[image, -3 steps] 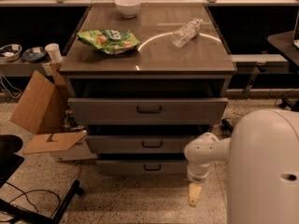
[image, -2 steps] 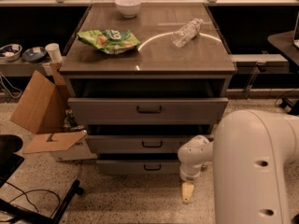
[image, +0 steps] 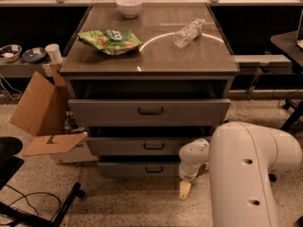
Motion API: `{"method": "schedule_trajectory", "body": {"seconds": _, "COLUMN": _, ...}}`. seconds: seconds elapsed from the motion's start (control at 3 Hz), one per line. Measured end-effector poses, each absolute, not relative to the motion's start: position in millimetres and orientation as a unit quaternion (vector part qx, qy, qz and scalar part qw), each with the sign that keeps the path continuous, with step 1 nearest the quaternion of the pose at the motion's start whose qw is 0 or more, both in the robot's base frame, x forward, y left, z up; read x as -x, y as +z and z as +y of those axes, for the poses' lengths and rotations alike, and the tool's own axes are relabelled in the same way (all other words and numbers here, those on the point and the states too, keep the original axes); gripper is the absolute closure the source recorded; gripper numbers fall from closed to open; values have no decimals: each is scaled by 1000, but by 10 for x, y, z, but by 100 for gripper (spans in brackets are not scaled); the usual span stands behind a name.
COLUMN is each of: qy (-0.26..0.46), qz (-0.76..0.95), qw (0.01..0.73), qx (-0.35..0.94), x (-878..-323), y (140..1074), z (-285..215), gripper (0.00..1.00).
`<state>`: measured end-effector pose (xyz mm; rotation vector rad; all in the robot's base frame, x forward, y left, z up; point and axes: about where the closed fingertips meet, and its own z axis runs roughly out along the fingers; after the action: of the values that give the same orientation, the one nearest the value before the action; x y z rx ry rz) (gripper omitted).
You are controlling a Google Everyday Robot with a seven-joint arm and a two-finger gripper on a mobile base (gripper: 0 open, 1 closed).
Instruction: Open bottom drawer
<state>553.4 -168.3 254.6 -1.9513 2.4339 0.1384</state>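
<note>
Nearest, the white arm (image: 246,174) filled the lower right. Its gripper (image: 184,189) pointed down near the floor, just in front of the bottom drawer (image: 128,169)'s right end; open or closed, couldn't tell. That drawer sat lowest in the cabinet (image: 151,65), w/ a dark gap above. Farther back on top: chip bag (image: 110,40), bottle (image: 188,32) & bowl (image: 129,6).

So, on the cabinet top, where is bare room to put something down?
The front strip of the cabinet top, in front of the chip bag and the bottle, is bare, and so is the middle between them. The back left holds the bowl. The gripper hangs low, right of the bottom drawer handle.
</note>
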Motion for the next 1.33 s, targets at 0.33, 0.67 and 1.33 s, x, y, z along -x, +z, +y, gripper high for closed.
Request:
{"method": "schedule_trajectory", "body": {"seconds": 0.33, "qy": 47, "qz": 780, "qw": 36, "qx": 623, "x": -5774, "y": 2333, "z": -1616, "gripper": 0}}
{"method": "schedule_trajectory", "body": {"seconds": 0.67, "qy": 39, "qz": 781, "qw": 50, "qx": 622, "x": -5979, "y": 2114, "z": -1557, "gripper": 0}}
{"method": "schedule_trajectory", "body": {"seconds": 1.33, "qy": 43, "qz": 785, "qw": 58, "qx": 615, "x": -6263, "y": 1739, "z": -1468, "gripper": 18}}
